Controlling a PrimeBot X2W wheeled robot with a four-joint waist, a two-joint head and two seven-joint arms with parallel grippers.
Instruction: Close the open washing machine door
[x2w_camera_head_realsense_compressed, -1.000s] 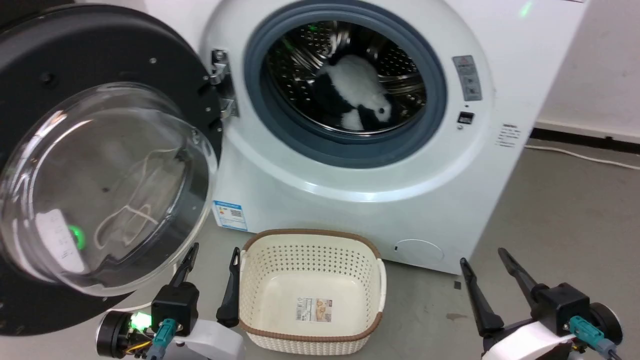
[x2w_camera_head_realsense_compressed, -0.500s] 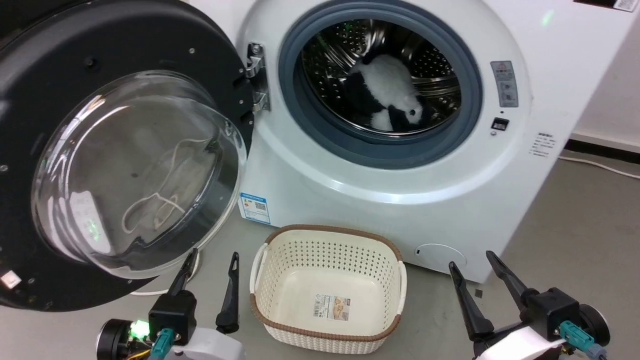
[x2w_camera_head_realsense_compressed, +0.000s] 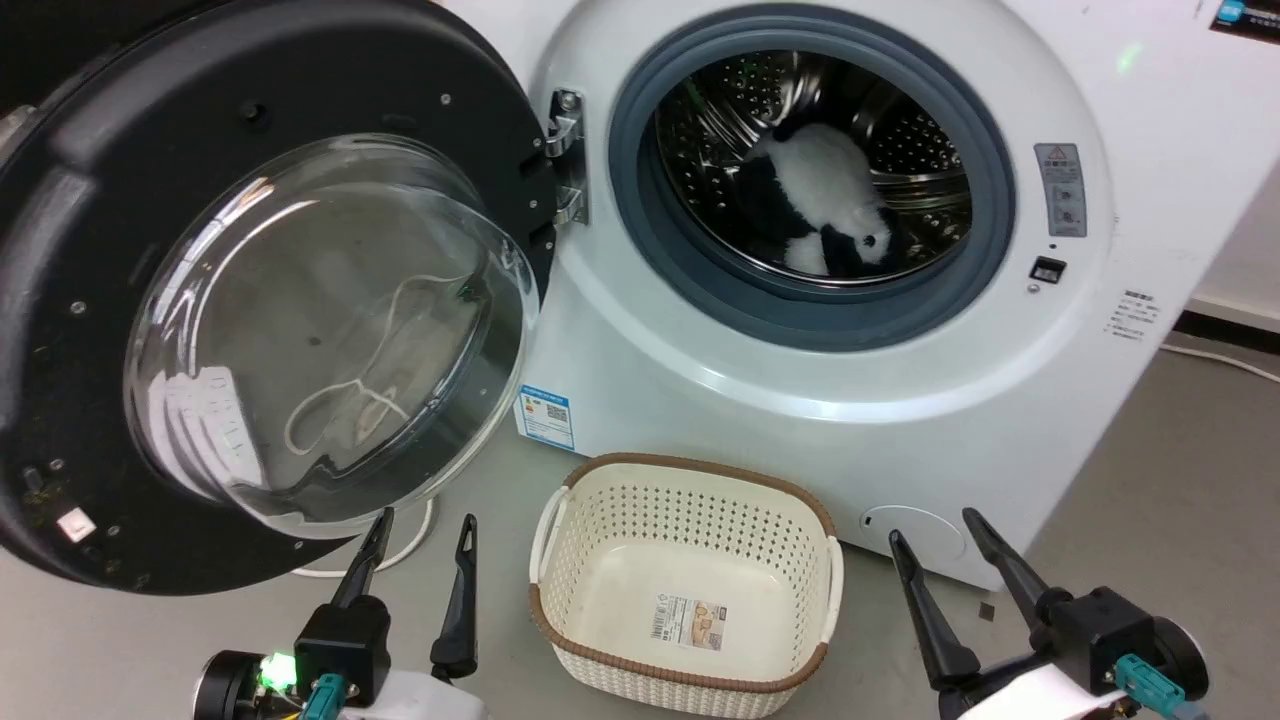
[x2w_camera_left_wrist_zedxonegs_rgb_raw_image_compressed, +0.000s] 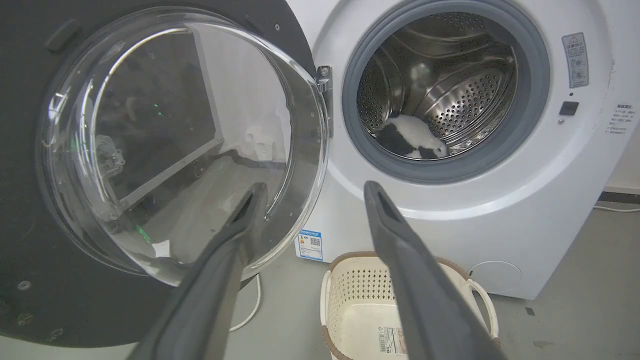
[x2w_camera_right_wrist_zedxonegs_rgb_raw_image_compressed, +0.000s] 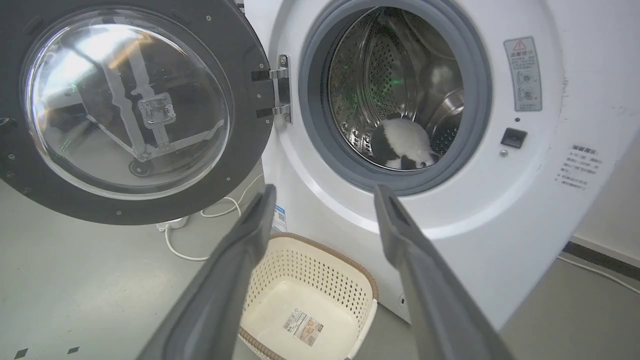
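Door wide open, nothing touched yet; both grippers released and empty.

Door (x2w_camera_head_realsense_compressed: 320, 330) hangs on its hinge (x2w_camera_head_realsense_compressed: 566, 150) left of the drum (x2w_camera_head_realsense_compressed: 815, 170). Left gripper (x2w_camera_head_realsense_compressed: 426, 518) and right gripper (x2w_camera_head_realsense_compressed: 932, 525) sit low, flanking the basket (x2w_camera_head_realsense_compressed: 560, 500). Suggest the left gripper push the rim's free edge in an arc, above the basket, until it latches. Door's outer face hidden, left edge cut off, latch indistinct.

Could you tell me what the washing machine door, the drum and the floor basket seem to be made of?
The washing machine door: black rim, probably plastic, smooth with a dull sheen and small screw heads; its bulging window looks like clear glass, with sharp reflections. The drum: bright perforated metal, likely stainless steel. The basket: cream moulded plastic, matte, perforated walls, brown rim.
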